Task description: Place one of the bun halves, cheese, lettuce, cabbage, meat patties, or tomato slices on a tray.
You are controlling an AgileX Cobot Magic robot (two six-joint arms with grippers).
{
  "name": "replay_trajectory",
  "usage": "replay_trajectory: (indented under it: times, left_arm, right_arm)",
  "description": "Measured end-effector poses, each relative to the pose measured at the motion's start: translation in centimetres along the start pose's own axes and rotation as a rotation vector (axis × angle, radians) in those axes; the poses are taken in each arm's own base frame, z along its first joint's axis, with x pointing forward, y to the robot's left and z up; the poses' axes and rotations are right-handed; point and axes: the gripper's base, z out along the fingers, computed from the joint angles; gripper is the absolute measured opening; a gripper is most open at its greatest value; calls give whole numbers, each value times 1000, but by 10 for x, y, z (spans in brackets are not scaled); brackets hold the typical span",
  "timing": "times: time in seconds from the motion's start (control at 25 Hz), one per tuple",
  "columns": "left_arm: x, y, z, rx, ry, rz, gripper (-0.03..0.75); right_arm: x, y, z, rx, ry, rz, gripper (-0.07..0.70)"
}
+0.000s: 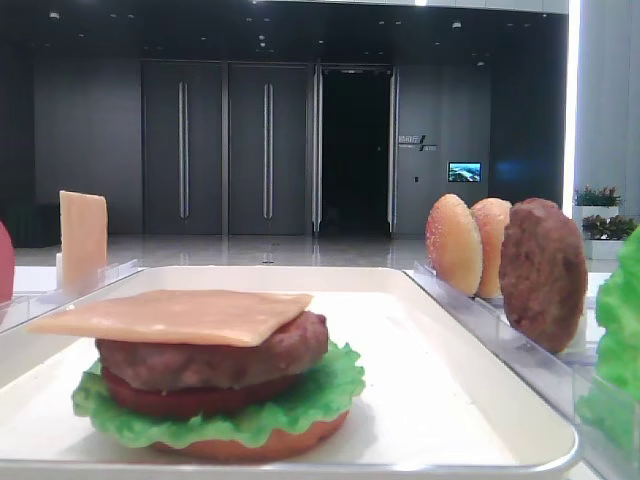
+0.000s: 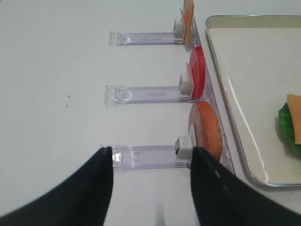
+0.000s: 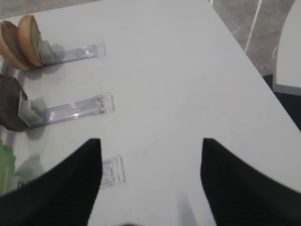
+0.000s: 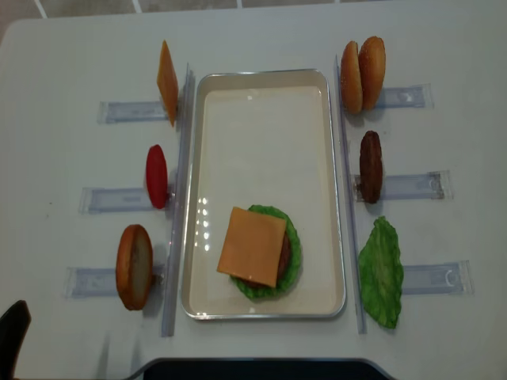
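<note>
The white tray point(image 4: 261, 103) holds a stack near its front: bun base, lettuce point(image 4: 291, 261), tomato and patty, with a cheese slice point(image 4: 252, 245) lying flat on top. Left of the tray, upright in clear racks, stand another cheese slice point(image 4: 167, 81), a tomato slice point(image 4: 156, 176) and a bun half point(image 4: 134, 266). On the right are two bun halves point(image 4: 363, 73), a meat patty point(image 4: 370, 166) and a lettuce leaf point(image 4: 381, 271). My left gripper point(image 2: 151, 150) is open and empty over the near left rack, beside the bun half point(image 2: 207, 129). My right gripper point(image 3: 151, 141) is open over bare table.
Clear plastic racks point(image 4: 127, 111) stick out from both long sides of the tray. A long clear rail point(image 4: 177, 198) runs along each side. The table's right edge point(image 3: 244, 52) drops to the floor. A dark shape point(image 4: 253, 369) lies along the front edge.
</note>
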Motion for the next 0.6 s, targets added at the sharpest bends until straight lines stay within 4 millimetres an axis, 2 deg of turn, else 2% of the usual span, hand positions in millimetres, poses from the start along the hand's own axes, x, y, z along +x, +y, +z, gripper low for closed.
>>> replay_trajectory:
  times: [0.6]
  left_arm:
    - [0,-1,0,43,0,7,409]
  right_arm:
    - [0,0,0,0,0,0,461]
